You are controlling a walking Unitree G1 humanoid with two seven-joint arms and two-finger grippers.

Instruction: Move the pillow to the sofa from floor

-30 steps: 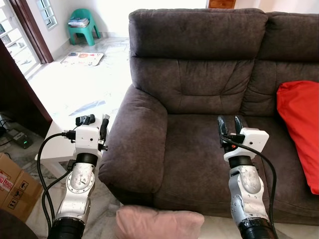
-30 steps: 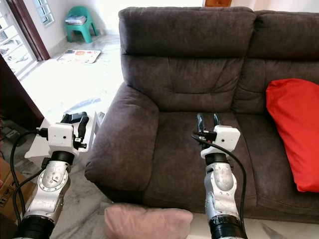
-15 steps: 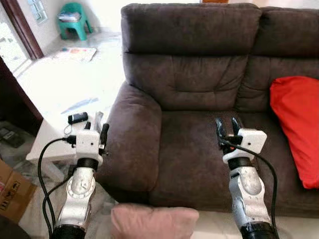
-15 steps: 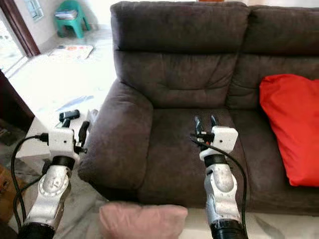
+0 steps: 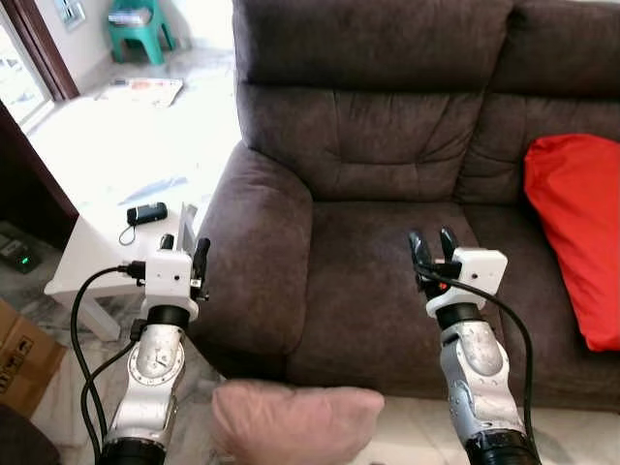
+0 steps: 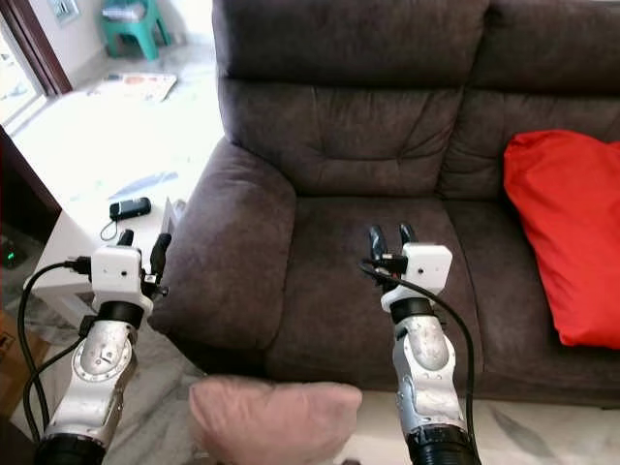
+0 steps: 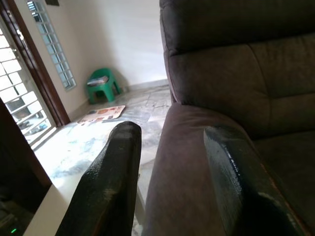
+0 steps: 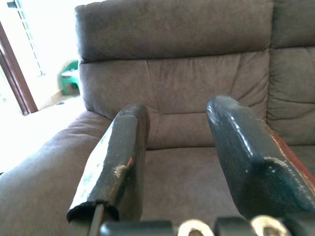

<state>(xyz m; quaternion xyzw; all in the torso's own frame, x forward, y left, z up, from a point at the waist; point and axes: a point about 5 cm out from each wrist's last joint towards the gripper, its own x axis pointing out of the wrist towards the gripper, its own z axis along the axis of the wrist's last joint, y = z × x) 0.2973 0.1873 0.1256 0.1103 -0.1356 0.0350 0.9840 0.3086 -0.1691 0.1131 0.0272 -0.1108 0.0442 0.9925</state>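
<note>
A dusty pink pillow [image 5: 295, 421] lies on the floor at the foot of the dark brown sofa [image 5: 378, 174], low between my two arms. My left gripper [image 5: 184, 252] is raised beside the sofa's armrest [image 5: 257, 252], open and empty. Over the front of the seat cushion [image 5: 373, 281] my right gripper [image 5: 433, 244] stands open, holding nothing. Along the left wrist view the two black fingers [image 7: 113, 182] frame the armrest; the right wrist view looks between its fingers [image 8: 120, 152] at the backrest.
A red cushion [image 5: 576, 232] rests on the sofa's right seat. A white side table [image 5: 107, 252] with a small black device [image 5: 145, 214] stands left of the armrest. A cardboard box [image 5: 24, 363] sits at far left, a green chair [image 5: 136, 24] at the back.
The camera has tipped downward and drawn nearer, so more of the pink pillow shows. Both grippers stay open but have come down a little.
</note>
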